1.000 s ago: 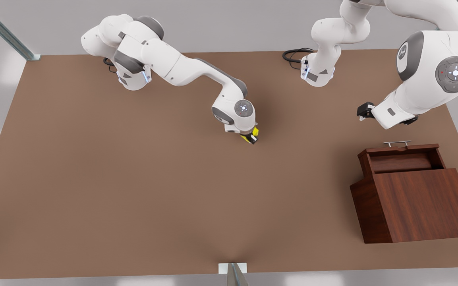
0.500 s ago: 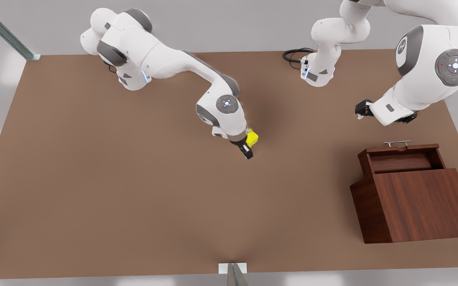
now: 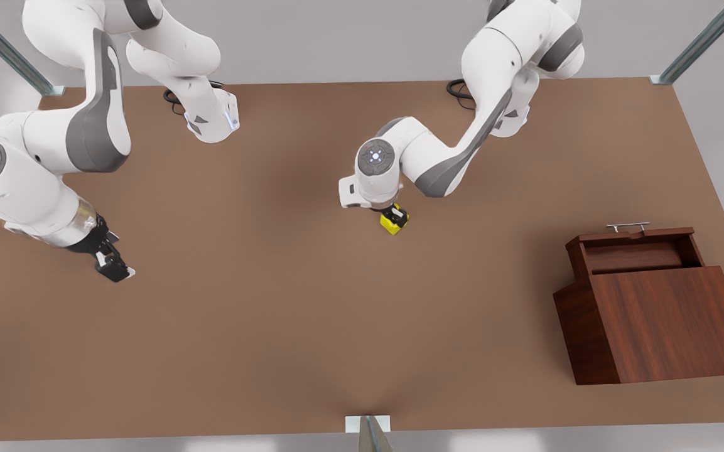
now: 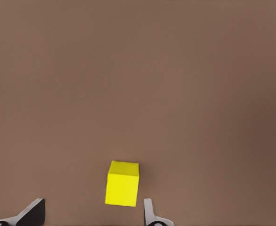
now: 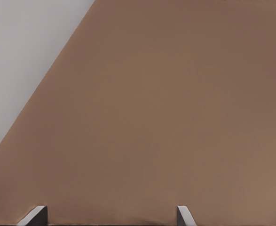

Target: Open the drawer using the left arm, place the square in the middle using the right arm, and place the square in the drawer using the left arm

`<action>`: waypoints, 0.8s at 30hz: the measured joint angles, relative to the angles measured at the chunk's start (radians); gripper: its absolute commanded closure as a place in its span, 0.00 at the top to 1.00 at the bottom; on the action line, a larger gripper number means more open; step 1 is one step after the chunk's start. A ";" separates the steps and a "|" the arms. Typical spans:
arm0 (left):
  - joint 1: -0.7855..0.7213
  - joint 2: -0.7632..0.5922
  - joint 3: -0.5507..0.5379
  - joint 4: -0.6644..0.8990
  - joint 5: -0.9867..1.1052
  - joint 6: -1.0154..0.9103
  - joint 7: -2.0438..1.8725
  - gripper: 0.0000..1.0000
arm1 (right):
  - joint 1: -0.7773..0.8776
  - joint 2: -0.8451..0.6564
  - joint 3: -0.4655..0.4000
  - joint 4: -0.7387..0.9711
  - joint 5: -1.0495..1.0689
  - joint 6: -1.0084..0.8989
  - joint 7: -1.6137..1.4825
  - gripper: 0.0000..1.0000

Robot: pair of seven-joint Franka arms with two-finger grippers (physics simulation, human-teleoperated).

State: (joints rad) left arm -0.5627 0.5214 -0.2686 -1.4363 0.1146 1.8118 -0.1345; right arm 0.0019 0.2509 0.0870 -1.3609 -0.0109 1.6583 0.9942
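The yellow cube (image 3: 390, 224) sits on the brown table (image 3: 274, 326) at its middle, directly under the left pincer (image 3: 394, 218), whose arm reaches in from the base at the far edge on the front view's right. In the left wrist view the cube (image 4: 122, 183) lies just ahead of the two spread fingertips (image 4: 148, 212): it stands nearer one finger than the other and is not yet clamped, so this pincer is released.

The right pincer (image 3: 109, 263) hangs well apart from the cube, near the table's edge at the front view's left, fingers spread and holding nothing; that arm waits.

The drawer (image 3: 635, 251) of the wooden cabinet (image 3: 669, 326) stands pulled out, its silver bar handle (image 3: 628, 226) towards the far side, well away from the left pincer.

The step in hand looks to be the pickup by the left arm. To do it well, shift the pincer sideways until the cube is centred between the fingers, align them with two flat faces, descend, then close squarely. An off-centre close would likely push or twist the cube. Lift clear before heading for the drawer.
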 measured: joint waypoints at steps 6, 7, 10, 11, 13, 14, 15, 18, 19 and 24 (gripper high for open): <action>0.002 -0.030 0.010 -0.179 0.006 0.179 -0.029 1.00 | 0.004 0.001 0.000 0.024 -0.041 -0.016 -0.232 1.00; 0.001 -0.036 0.011 -0.221 0.007 0.212 -0.033 1.00 | 0.004 -0.011 0.003 0.024 -0.047 -0.016 -0.263 1.00; 0.000 -0.044 0.011 -0.278 0.008 0.284 -0.036 1.00 | 0.010 -0.029 0.006 0.035 -0.061 -0.049 -0.348 1.00; -0.001 -0.046 0.011 -0.296 0.008 0.302 -0.036 1.00 | 0.010 -0.030 0.005 0.037 -0.062 -0.060 -0.373 1.00; -0.004 -0.049 0.011 -0.329 0.006 0.336 -0.036 1.00 | 0.009 -0.032 0.005 0.038 -0.063 -0.078 -0.420 1.00; -0.006 -0.049 0.011 -0.356 0.005 0.358 -0.037 1.00 | 0.009 -0.032 0.005 0.038 -0.063 -0.085 -0.441 1.00; -0.006 -0.048 0.011 -0.382 0.004 0.379 -0.037 1.00 | 0.009 -0.031 0.005 0.038 -0.063 -0.091 -0.461 1.00; -0.006 -0.031 0.011 -0.409 0.003 0.425 -0.038 1.00 | 0.009 -0.030 0.005 0.038 -0.063 -0.103 -0.516 1.00; -0.007 -0.027 0.012 -0.415 0.003 0.436 -0.038 1.00 | 0.009 -0.030 0.005 0.038 -0.063 -0.106 -0.532 1.00; -0.005 -0.034 0.022 -0.465 0.002 0.470 -0.042 1.00 | 0.009 -0.032 0.006 0.037 -0.063 -0.116 -0.602 1.00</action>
State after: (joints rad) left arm -0.5678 0.4872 -0.2466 -1.9013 0.1166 2.2816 -0.1762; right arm 0.0112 0.2192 0.0928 -1.3234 -0.0740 1.5425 0.3925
